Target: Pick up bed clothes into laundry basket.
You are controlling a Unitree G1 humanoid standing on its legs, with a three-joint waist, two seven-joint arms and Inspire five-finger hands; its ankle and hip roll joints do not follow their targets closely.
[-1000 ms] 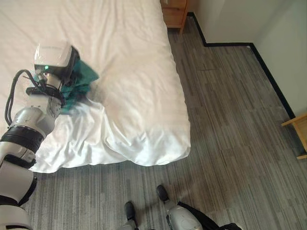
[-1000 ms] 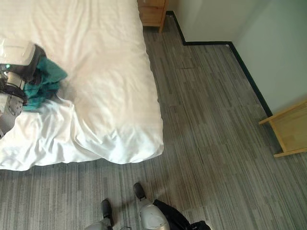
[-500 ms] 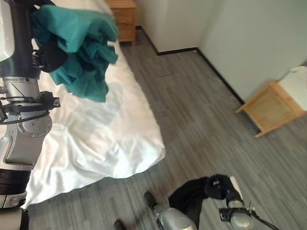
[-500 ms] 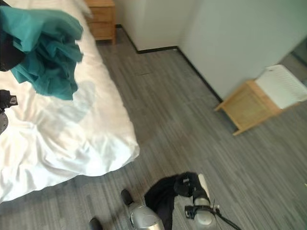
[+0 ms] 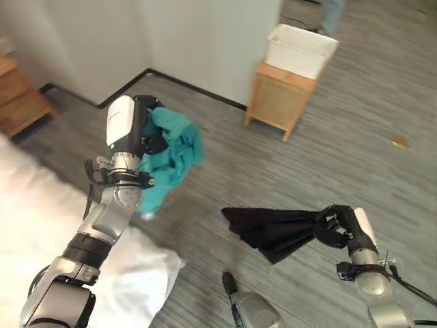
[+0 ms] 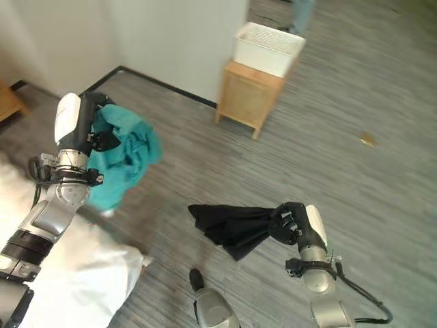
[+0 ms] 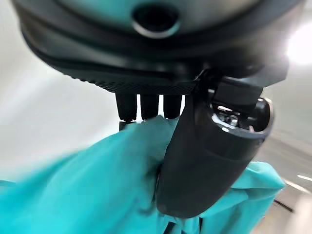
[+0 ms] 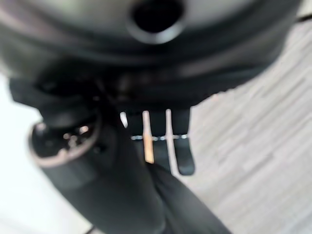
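Note:
A teal garment (image 5: 167, 160) hangs bunched in the air over the floor, with my left hand (image 5: 151, 137) shut on it; in the left wrist view the thumb (image 7: 209, 156) and fingers pinch the teal cloth (image 7: 87, 190). Low on the right, my right hand (image 5: 336, 225) is shut on a black garment (image 5: 270, 229) that trails out to the left above the floor. The right wrist view has the fingers (image 8: 165, 141) curled on the black cloth (image 8: 190, 209). A white laundry basket (image 5: 302, 49) sits on a small wooden stand (image 5: 278, 99) by the wall.
The bed's white sheet corner (image 5: 130, 273) lies at lower left. A wooden nightstand (image 5: 20, 102) stands at the far left wall. A person's legs (image 5: 331, 14) are at the top behind the basket. A small brown scrap (image 5: 399, 141) lies on the grey floor.
The camera has swung right, away from the bed toward the basket. My left hand has carried the teal garment off the bed and over the floor. My right hand still holds the black garment.

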